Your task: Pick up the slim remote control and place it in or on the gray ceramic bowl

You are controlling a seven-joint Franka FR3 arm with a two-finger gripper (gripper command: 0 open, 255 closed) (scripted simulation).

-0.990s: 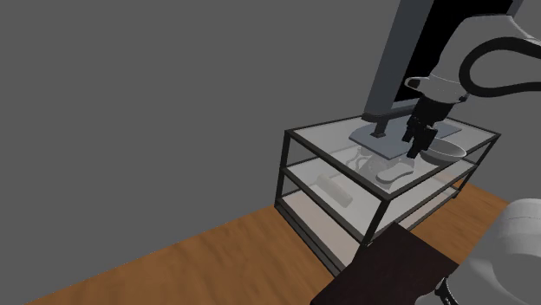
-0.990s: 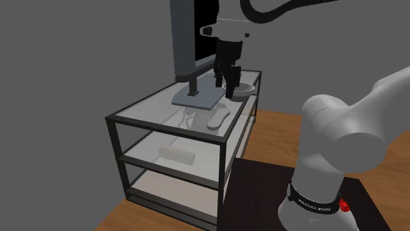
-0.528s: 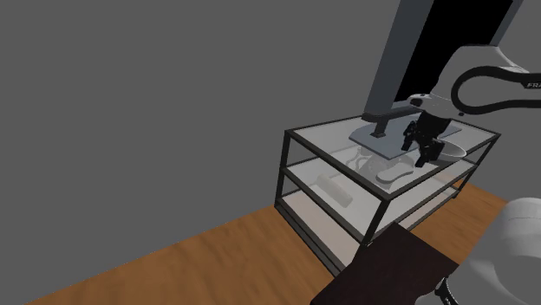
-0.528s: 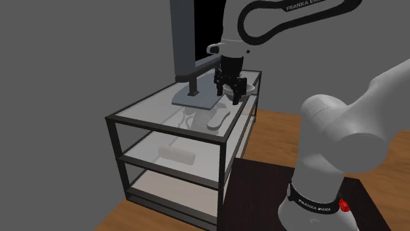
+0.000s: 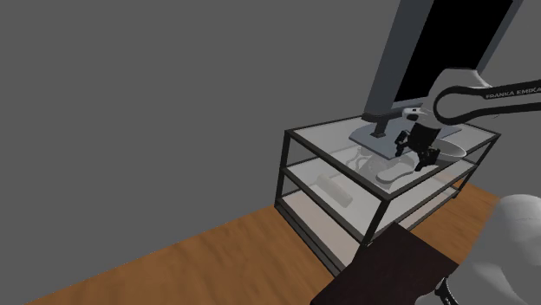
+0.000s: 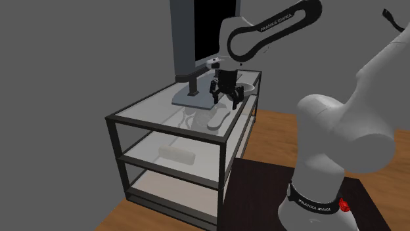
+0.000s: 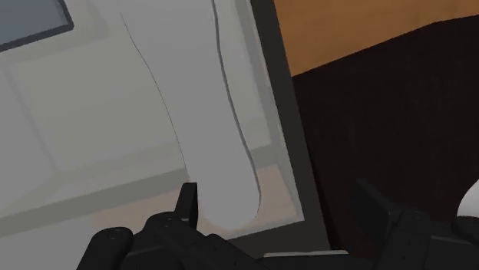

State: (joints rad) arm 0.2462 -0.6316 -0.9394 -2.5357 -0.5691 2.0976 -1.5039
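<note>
On the bench (image 5: 279, 173) top, the remote (image 5: 393, 172) lies flat near the bowl (image 5: 451, 151). Fingers (image 7: 186, 202) are spread wide, holding nothing, low over the remote's end. That end sits off-centre by one finger, long axis across the closing line, so centring probably comes first.

A black-framed glass shelf unit (image 5: 282, 173) stands on the wooden floor (image 5: 217, 260), with plain grey walls (image 5: 130, 87) behind it.
</note>
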